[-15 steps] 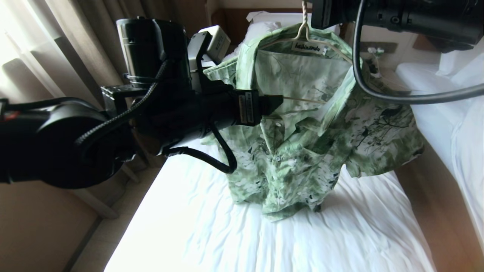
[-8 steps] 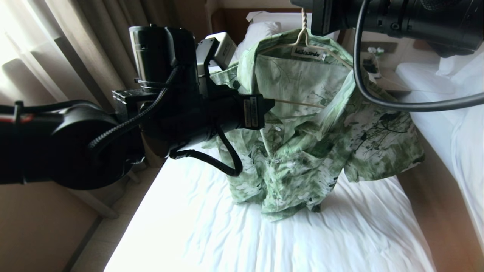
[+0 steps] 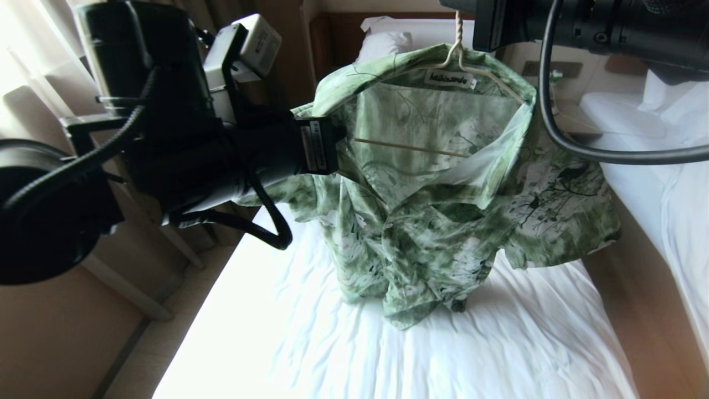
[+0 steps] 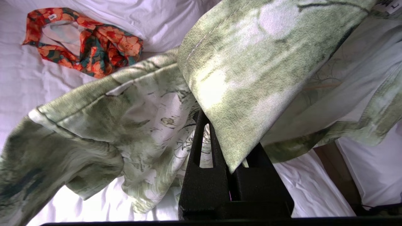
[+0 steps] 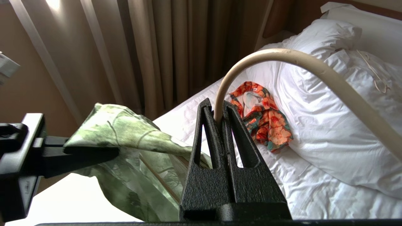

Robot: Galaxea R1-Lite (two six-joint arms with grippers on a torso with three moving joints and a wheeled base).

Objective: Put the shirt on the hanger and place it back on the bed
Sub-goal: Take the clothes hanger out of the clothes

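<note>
White bed [image 3: 498, 343] fills the lower frame; right gripper [image 5: 220, 117], upper right, pinches the hanger [image 3: 457, 39] hook, left gripper [image 4: 216, 138], centre-left, pinches the shirt [image 3: 443, 221].

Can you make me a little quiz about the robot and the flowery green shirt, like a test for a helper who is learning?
1. True or false: the right pincer is shut on the hook of the hanger.
2. What does the left pincer pinch? A) the white pillow B) an edge of the green shirt C) the curtain
3. Fill in: the orange floral garment lies on the white ____.

Key:
1. True; the cream hook runs down between its closed fingers.
2. B; the cloth is clamped between the black fingers.
3. Bed; it lies crumpled near the pillow, touched by neither pincer.
</note>
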